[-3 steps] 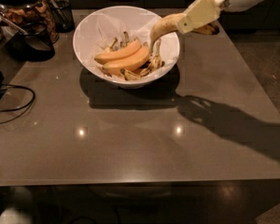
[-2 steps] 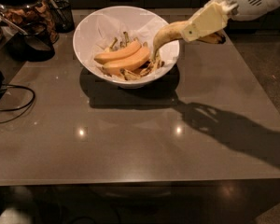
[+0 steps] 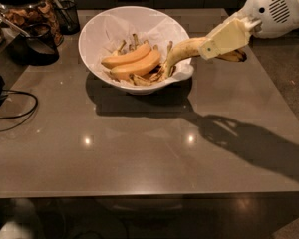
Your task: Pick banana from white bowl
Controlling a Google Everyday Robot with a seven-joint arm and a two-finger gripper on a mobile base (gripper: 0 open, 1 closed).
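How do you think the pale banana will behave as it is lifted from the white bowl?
The banana, held near its dark end by the end effector right of the white bowl, looks ripe, so probably soft and bruisable. Its long free end may sag.

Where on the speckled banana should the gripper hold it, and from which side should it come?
Grip the banana across its outer half, near the dark end that sticks out past the bowl on the right, coming from the right. Its other end dips down among the orange bananas and scraps, so that side is crowded. The gripper is shut on it just there.
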